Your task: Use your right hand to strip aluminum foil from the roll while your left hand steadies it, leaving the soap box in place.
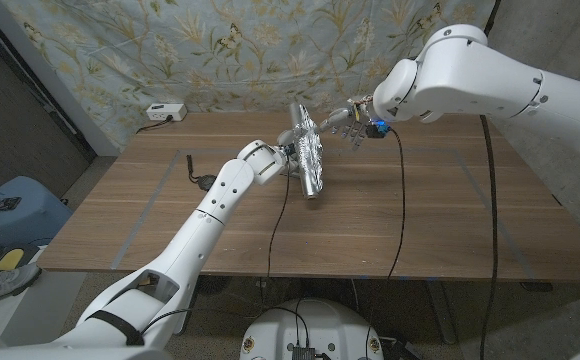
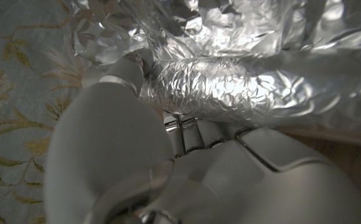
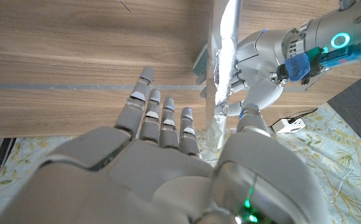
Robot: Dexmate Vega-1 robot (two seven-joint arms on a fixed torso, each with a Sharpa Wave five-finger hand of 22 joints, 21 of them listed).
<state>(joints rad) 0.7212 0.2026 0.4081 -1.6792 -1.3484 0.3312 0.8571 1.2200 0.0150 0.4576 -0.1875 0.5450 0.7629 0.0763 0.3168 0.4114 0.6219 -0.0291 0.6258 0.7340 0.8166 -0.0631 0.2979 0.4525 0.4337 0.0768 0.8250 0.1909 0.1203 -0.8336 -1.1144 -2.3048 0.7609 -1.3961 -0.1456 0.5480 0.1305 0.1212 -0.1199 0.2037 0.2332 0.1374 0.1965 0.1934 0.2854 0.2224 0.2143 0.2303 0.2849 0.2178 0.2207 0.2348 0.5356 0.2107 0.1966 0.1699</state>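
1. The left hand [image 1: 288,160] grips the foil roll [image 1: 308,160], held just above the middle of the desk [image 1: 170,220]; a loose grip would let it twist.
2. Beyond, the right hand [image 3: 168,143] is open beside the foil's edge and could tear the sheet unevenly.

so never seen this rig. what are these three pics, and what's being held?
A two-armed white robot stands at a brown wooden table. The wide picture is from its head camera; the others look along each wrist. The left hand grips a crinkled silver roll of aluminium foil, seen close in the left wrist picture. The right hand is at the foil's loose upper edge, fingers spread in its own picture; whether it pinches foil is unclear. I can't make out a soap box.
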